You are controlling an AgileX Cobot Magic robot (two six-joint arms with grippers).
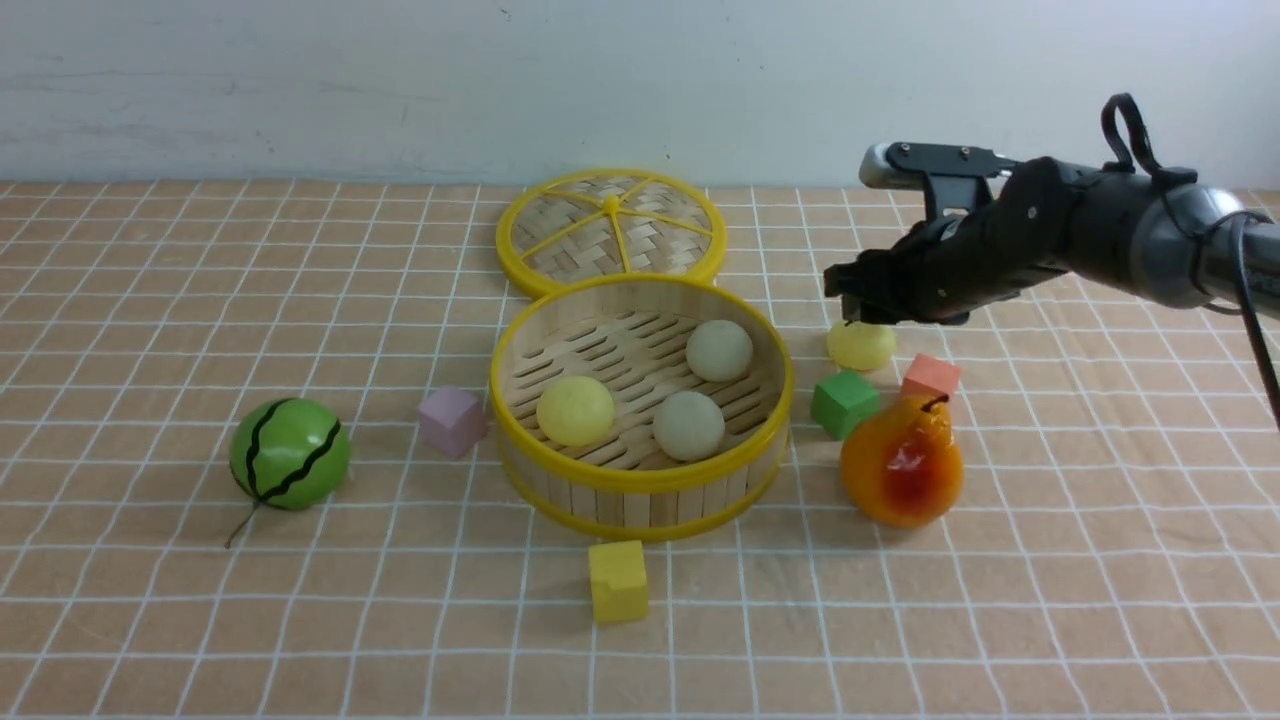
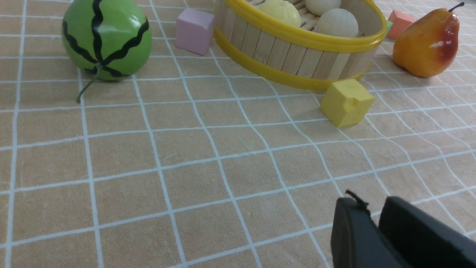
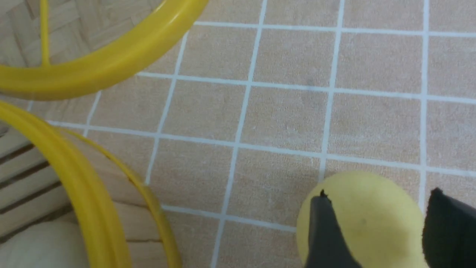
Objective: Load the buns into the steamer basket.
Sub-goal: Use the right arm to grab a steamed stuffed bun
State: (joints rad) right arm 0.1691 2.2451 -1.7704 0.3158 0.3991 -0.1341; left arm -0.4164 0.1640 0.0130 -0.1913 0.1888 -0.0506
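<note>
Nearest, my left hand (image 2: 372, 206) hangs almost closed and empty. Farther on, three buns (image 1: 688, 425) sit in the steamer basket (image 1: 640, 482). Just right of it, my right hand (image 3: 379, 195) reaches for the fourth bun (image 1: 861, 345), which rests on the table (image 1: 300, 620).

watermelon (image 1: 290, 453) | pear (image 1: 902, 460) (upright) | lid (image 1: 611, 232) | pink cube (image 1: 452, 421) | yellow cube (image 1: 617, 580)
</note>
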